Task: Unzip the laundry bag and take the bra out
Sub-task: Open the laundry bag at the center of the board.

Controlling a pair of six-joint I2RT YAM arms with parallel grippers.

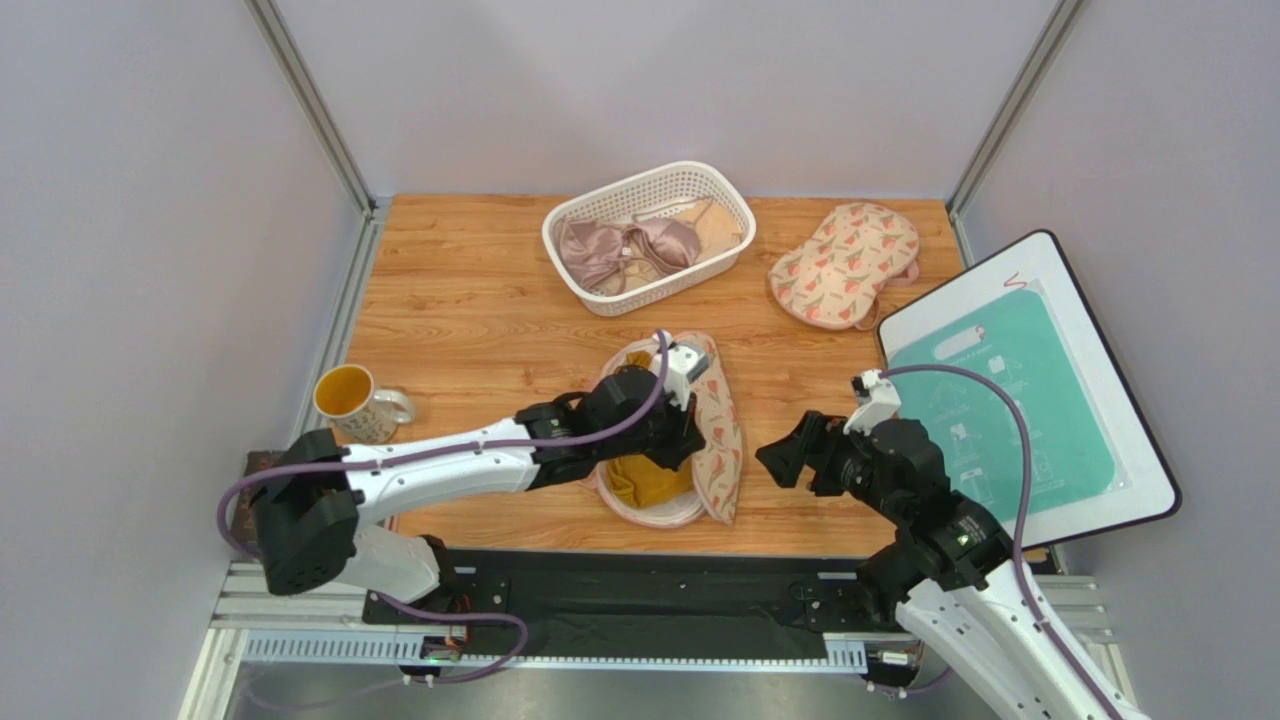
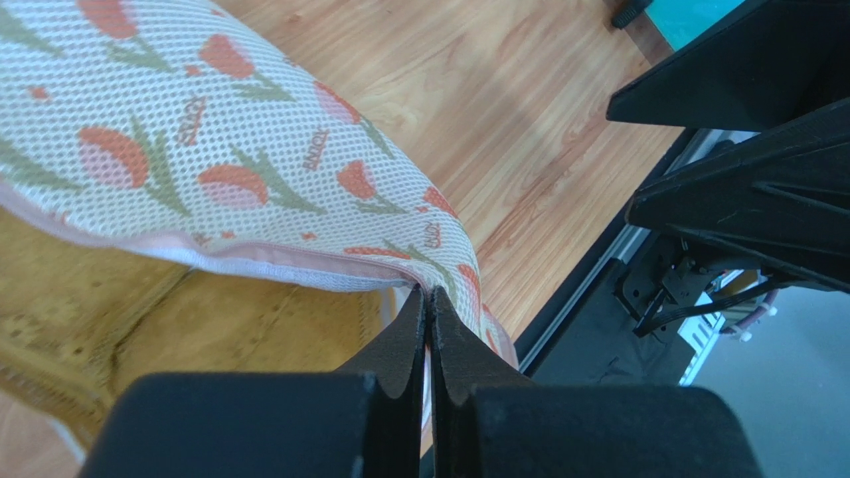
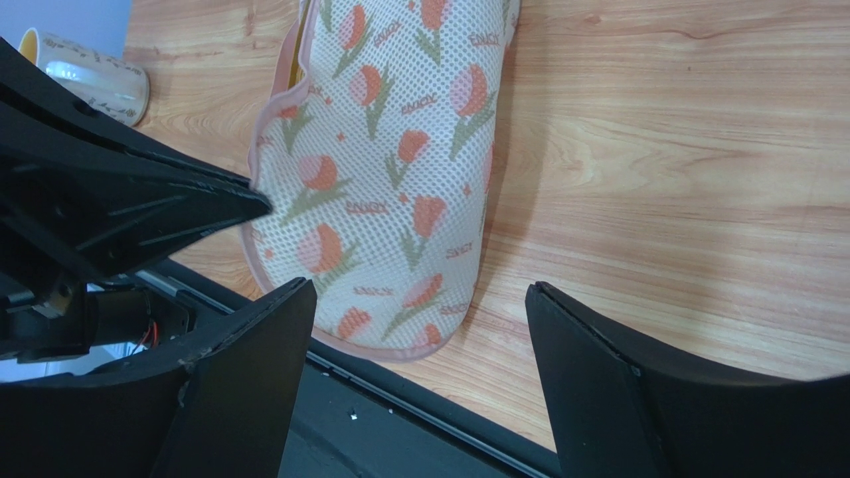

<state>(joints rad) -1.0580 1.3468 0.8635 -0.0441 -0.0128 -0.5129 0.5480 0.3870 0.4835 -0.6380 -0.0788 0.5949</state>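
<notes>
- Plainly, seen from above, the laundry bag lies in the middle of the table, just ahead of the arms. Its zip is undone and its printed flap is thrown over to the right. The bra, mustard yellow, lies bare in the lower half but has not been lifted out, so I'd say the unzipping is done and the removal is left
- From above too, the left gripper is down over the open bag, and the right gripper hangs just beside the flap, clear of it
- Left wrist view: its fingers are pressed tight together, tips right at the flap's pink edging with yellow fabric beneath. I cannot tell whether any cloth is pinched
- Right wrist view: its fingers stand wide apart with nothing held, above the flap's near end and bare wood
</notes>
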